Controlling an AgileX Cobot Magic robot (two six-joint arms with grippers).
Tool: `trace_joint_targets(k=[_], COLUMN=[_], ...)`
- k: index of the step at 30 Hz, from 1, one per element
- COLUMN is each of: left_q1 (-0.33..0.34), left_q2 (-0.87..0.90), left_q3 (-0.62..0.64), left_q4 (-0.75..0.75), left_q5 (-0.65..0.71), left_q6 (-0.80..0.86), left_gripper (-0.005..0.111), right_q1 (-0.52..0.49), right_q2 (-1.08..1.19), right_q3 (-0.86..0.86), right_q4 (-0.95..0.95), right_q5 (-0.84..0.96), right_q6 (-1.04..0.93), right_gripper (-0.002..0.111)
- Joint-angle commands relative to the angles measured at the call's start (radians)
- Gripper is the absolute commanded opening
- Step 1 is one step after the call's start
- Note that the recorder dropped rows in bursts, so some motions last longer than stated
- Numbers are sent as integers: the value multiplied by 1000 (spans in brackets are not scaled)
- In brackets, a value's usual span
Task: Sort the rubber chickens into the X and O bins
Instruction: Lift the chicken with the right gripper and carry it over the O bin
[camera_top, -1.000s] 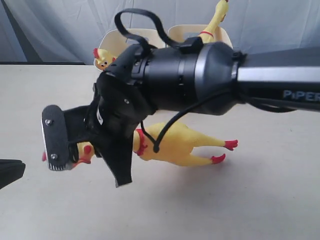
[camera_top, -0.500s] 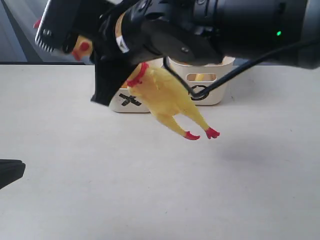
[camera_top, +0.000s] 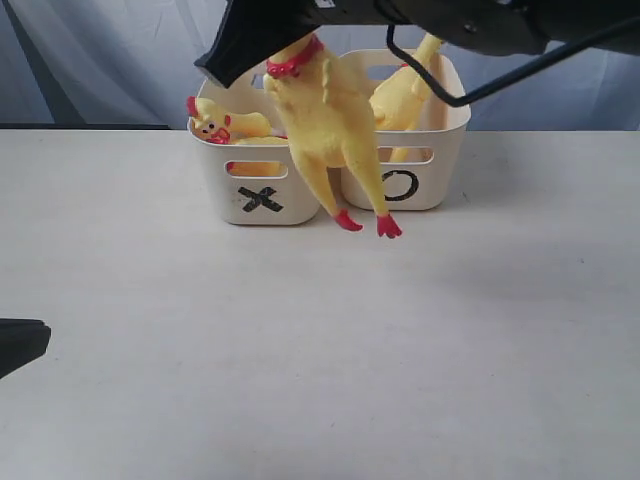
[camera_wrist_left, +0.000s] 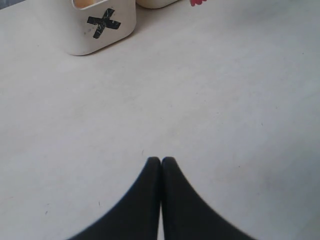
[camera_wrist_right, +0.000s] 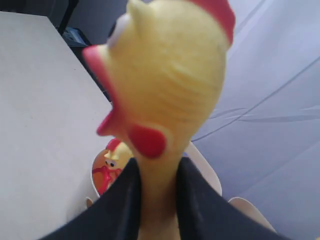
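Observation:
A long yellow rubber chicken (camera_top: 325, 120) hangs in the air in front of the two bins, its red feet just above the table. My right gripper (camera_wrist_right: 156, 182) is shut on its neck, below the head (camera_wrist_right: 165, 75). The X bin (camera_top: 255, 185) holds a yellow chicken, its head also seen past the held neck. The O bin (camera_top: 420, 170) holds another yellow chicken (camera_top: 405, 95). My left gripper (camera_wrist_left: 161, 161) is shut and empty over bare table, well in front of the X bin (camera_wrist_left: 102, 27).
A pale table (camera_top: 320, 350) spreads out in front of the bins. A blue-grey curtain (camera_top: 100, 60) hangs behind them. The right arm (camera_top: 450, 20) crosses the top of the exterior view above the bins.
The right arm has lifted the chicken off the table and carried it up and back toward the bins; the chicken now hangs nearly upright. The left gripper has not moved.

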Motion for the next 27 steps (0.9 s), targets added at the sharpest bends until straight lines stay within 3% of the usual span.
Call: trace_joint_targets(k=[1, 14, 19, 24, 27], left_q1=[-2, -2, -2, -2, -2], left_q2=[-6, -6, -6, -6, -6], left_q3=[4, 4, 4, 4, 4], left_q4=[-7, -7, -7, -7, -7], left_q5=[-3, -3, -3, -3, 0], left_q6=[-6, -6, -6, -6, -6], left_gripper=[0, 0, 0, 0, 0], right_q1=[-49, -150, -298, -425, -501], right_q2=[-32, -165, -236, -242, -197], right_q3=[2, 2, 2, 2, 2], right_q4=[-25, -22, 217, 247, 283], right_q5=[-36, -44, -203, -270, -446], right_q6=[39, 51, 51, 51, 51], right_gripper=[-1, -1, -1, -1, -1])
